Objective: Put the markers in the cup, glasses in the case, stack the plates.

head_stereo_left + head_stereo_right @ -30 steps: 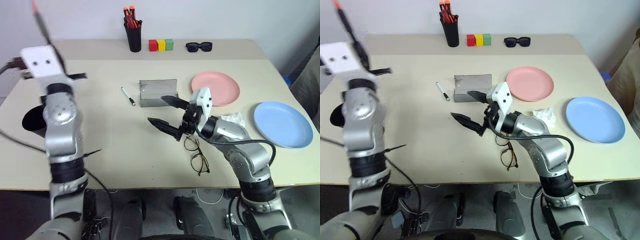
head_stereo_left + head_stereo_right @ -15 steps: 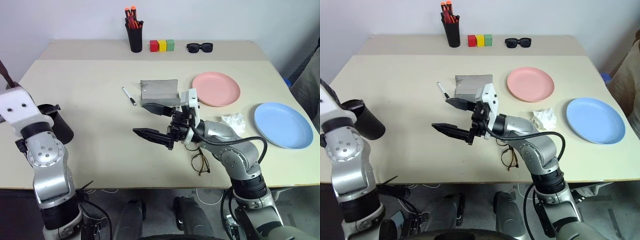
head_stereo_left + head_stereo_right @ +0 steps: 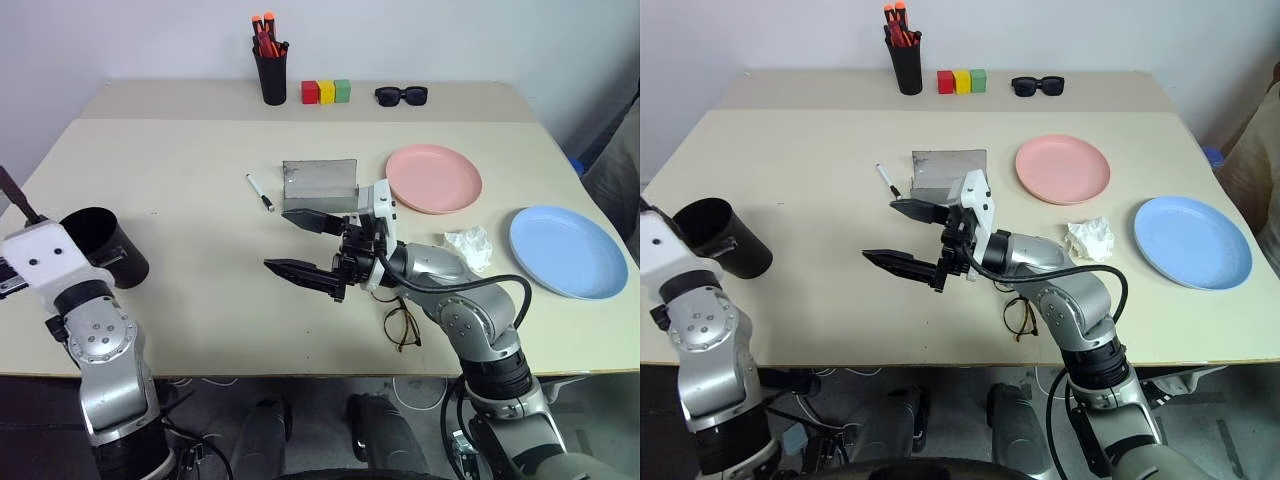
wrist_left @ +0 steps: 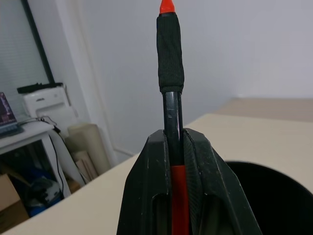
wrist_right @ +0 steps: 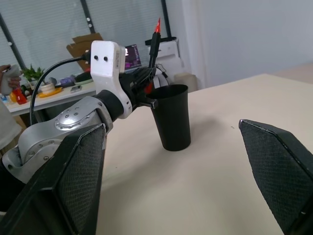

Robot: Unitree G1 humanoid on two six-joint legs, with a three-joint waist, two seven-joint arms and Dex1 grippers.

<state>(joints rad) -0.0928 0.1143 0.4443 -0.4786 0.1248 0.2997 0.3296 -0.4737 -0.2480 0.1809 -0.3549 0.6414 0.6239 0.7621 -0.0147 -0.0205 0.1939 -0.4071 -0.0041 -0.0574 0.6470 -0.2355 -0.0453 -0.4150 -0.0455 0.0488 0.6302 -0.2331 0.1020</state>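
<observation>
The left gripper (image 4: 177,147) is clamped on the red marker (image 4: 170,73), just beside the black cup (image 3: 720,238). The right gripper (image 3: 305,246) gapes wide, holding nothing, the grey case (image 3: 320,186) just behind it; farther back a pen holder (image 3: 270,75) holds orange-capped pens (image 3: 262,30).

two markers (image 4: 171,88) (image 3: 258,192), one cup (image 3: 720,237), two plates (image 3: 433,178) (image 3: 567,250), three coloured blocks (image 3: 326,92), one case (image 3: 320,184)
</observation>
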